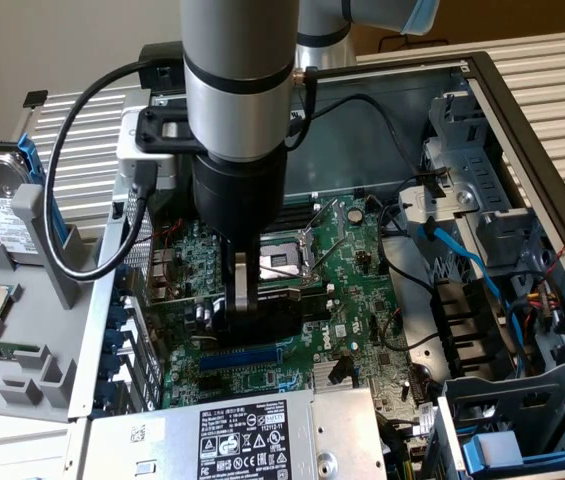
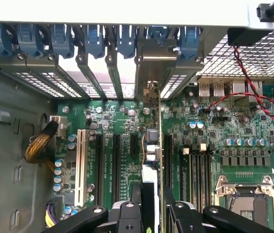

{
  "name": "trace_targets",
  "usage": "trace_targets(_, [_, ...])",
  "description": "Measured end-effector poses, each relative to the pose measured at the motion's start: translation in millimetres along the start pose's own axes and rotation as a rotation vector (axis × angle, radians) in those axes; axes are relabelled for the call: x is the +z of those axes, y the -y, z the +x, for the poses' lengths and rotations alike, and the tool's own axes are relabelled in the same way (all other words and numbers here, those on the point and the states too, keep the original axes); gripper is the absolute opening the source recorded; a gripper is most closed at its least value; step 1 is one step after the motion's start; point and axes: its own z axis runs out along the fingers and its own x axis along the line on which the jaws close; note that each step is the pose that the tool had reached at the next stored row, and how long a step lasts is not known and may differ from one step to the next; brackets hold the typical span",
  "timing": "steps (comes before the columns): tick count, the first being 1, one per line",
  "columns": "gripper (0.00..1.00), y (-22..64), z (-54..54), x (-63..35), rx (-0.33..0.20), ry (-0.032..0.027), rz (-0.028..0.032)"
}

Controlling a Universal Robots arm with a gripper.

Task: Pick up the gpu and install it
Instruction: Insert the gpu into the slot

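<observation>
Inside the open computer case (image 1: 522, 130), the gripper (image 2: 152, 204) has its jaws clenched on the gpu (image 2: 151, 145), standing edge-on over the motherboard (image 2: 204, 145) slots.

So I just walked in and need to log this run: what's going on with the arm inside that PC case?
The gripper is down inside the open computer case, shut on the gpu, which it holds edge-on over the motherboard. In the wrist view the card stands upright among the expansion slots, its silver end bracket up against the case's rear slot openings. Whether it is fully seated in a slot cannot be told.
</observation>
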Motion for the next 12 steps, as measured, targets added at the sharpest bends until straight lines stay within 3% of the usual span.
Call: trace_targets(12, [0.27,0.3,-0.1,0.0,0.014,-0.0024,0.0004])
